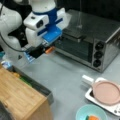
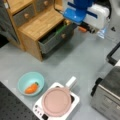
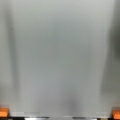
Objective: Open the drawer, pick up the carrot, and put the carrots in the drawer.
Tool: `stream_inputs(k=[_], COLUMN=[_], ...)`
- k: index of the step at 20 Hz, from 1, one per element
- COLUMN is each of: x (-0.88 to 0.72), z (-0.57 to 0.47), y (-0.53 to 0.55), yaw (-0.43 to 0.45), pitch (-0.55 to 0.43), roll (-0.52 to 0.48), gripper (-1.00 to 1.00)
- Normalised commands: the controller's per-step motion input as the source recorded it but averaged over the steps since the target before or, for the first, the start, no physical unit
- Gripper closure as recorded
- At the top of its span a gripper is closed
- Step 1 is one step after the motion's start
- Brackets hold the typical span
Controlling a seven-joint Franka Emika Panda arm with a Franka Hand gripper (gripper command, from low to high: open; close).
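Drawer open, carrot still in its bowl, gripper empty.

In a front view the gripper (image 1: 47,50) hovers beside the drawer (image 1: 37,86); in a front view the carrot (image 2: 31,88) lies in the teal bowl (image 2: 23,79), well apart. The wrist view shows bare surface (image 3: 60,55) between wide orange fingertips (image 3: 3,112); approach from above, centred.

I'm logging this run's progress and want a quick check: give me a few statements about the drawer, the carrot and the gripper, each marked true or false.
1. The drawer stands pulled out of the wooden cabinet. True.
2. The carrot lies inside the drawer. False: it lies in the light blue bowl, in a front view's bottom left.
3. The gripper holds the carrot. False: in the wrist view only bare grey table shows between its orange-tipped jaws.
4. A pink pan sits on the small white stove. True.
5. The gripper hangs above the table between the cabinet and the toaster oven. True.
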Motion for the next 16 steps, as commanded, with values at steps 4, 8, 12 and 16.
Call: stream_inputs(k=[4, 8, 12, 16], x=[0.00, 0.06, 0.16, 0.25], z=[-0.02, 0.03, 0.10, 0.13], y=[-0.03, -0.12, -0.21, -0.26], yaw=[0.117, 0.140, 0.157, 0.109], pitch=[0.173, 0.205, 0.222, 0.225], roll=[0.000, 0.054, 0.051, 0.044], gripper=[-1.00, -1.00, -1.00, -1.00])
